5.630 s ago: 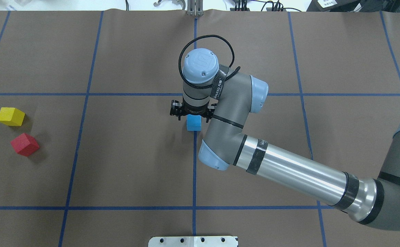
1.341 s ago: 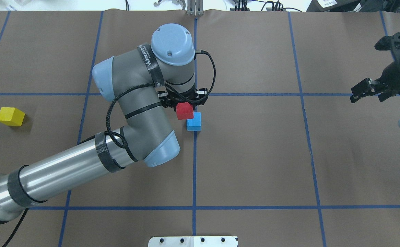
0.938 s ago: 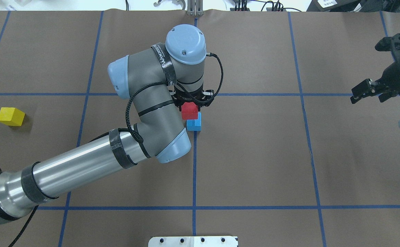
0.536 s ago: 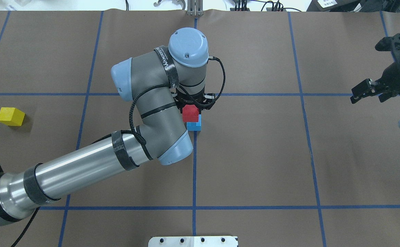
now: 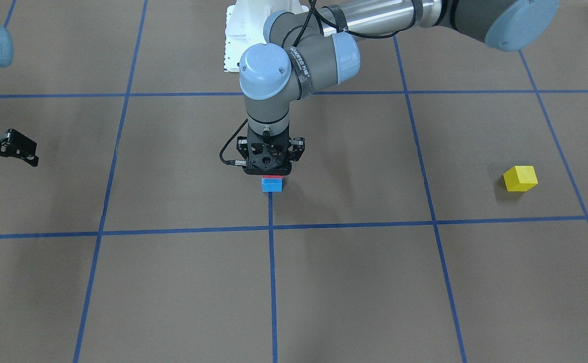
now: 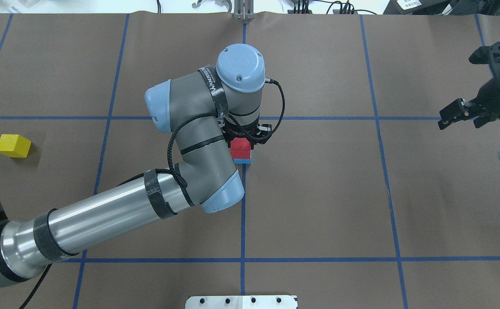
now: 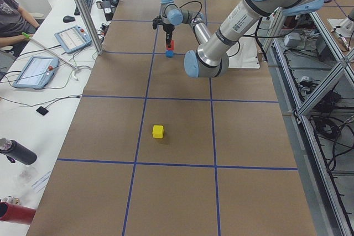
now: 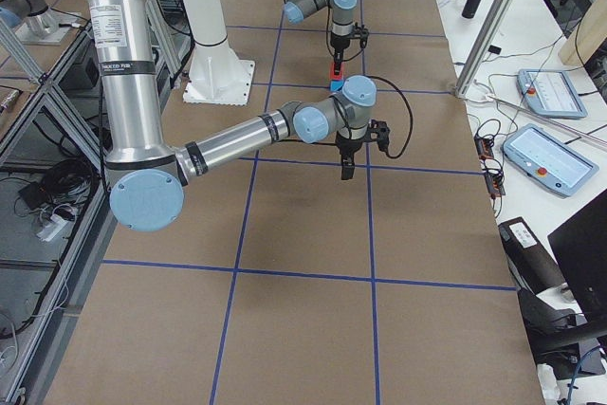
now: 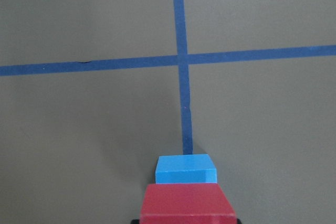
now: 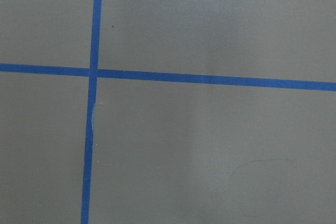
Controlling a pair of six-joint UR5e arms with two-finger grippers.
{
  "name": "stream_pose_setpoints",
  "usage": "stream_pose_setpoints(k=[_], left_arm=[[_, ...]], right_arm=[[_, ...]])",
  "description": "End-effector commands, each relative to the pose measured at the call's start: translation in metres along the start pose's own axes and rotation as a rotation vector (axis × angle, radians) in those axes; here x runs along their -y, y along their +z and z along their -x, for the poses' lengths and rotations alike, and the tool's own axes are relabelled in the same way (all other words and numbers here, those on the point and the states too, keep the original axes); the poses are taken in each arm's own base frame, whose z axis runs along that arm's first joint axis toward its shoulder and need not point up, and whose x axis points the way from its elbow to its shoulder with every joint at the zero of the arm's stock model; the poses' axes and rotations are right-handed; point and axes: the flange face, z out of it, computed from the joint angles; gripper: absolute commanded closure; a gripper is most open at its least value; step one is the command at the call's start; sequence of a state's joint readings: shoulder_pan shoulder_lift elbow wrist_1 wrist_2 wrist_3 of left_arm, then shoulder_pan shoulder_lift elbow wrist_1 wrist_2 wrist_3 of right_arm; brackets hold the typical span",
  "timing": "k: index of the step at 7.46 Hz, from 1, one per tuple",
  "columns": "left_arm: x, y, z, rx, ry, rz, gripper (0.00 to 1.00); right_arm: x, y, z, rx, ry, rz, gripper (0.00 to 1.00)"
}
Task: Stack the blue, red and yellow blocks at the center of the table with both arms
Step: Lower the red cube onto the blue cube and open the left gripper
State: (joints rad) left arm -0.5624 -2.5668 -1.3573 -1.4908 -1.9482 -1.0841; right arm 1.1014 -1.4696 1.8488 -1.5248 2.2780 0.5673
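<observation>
We judge the stack to be about half done. The small square-edged blue block (image 5: 272, 185) sits on the brown paper-covered desk (image 6: 318, 193), a little off the crossing of the blue tape lines in the middle. The left hand (image 5: 271, 170) points straight down over it, closed on the small matte red block (image 6: 240, 149). From overhead, the red block covers nearly all of the blue one, with only a thin blue strip showing at its near edge. In the front-facing view the red sits directly on top of the blue. We cannot tell whether it is fully seated or a hair above.

What is left, as we read it, is to let go of the red block and lift clear. Then the small yellow block (image 6: 13, 145) must be fetched; it lies well apart on the robot's left side of the desk and goes on top.

The right hand (image 6: 460, 120) hangs far out at the right edge, jaws spread, holding nothing.
</observation>
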Motion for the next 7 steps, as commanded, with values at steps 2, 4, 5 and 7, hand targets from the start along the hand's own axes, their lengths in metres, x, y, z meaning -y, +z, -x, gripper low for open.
stream_pose_setpoints(k=[2, 4, 5, 7], left_arm=[[0.0029, 0.0042, -0.0033, -0.007, 0.005, -0.005, 1.0], [0.0047, 0.0065, -0.0048, -0.013, 0.008, -0.008, 1.0], [0.0047, 0.0066, -0.0048, -0.013, 0.008, -0.008, 1.0], [0.0048, 0.0085, -0.003, -0.009, 0.008, -0.007, 1.0]], right_arm=[[0.0, 0.0001, -0.0001, 0.0, 0.0, 0.0, 0.0], [0.0, 0.0001, -0.0001, 0.0, 0.0, 0.0, 0.0], [-0.0002, 0.0007, 0.0004, 0.0, 0.001, 0.001, 0.0], [0.0001, 0.0001, -0.0002, -0.001, 0.0, -0.001, 0.0]])
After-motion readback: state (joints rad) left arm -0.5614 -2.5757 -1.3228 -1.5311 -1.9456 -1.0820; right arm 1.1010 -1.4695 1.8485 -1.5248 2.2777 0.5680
